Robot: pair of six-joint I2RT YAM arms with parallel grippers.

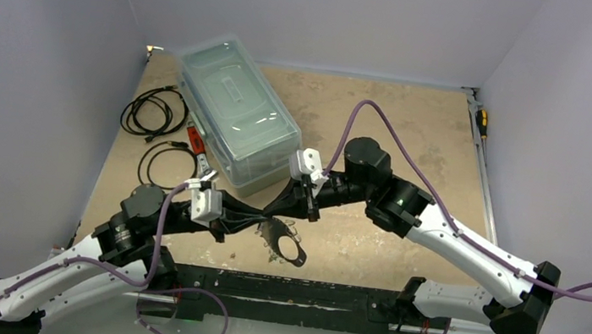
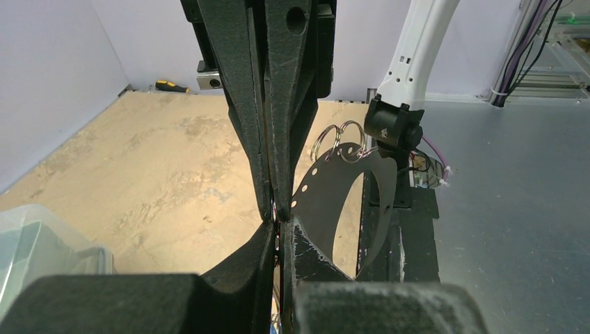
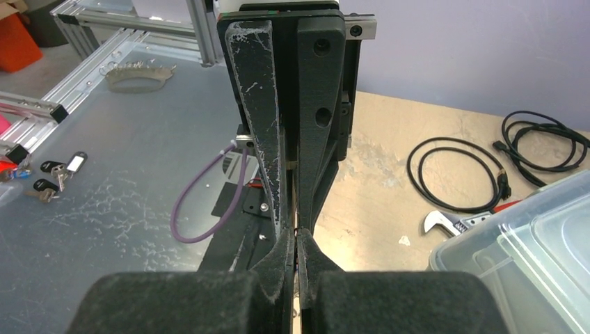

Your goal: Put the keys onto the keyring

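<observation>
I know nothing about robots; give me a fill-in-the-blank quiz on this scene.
The left end effector grips the ___.
The right end effector is ___.
The clear box has its lid ___.
Seen from above, the black cables lie ___ of the box.
Missing words: keyring; shut; on; left.

The closed left gripper point(image 2: 281, 227) grips the keyring point(image 2: 320, 191) tip-to-tip with the closed right gripper point(image 2: 273, 207), metal rings point(image 2: 341, 142) close by.
</observation>
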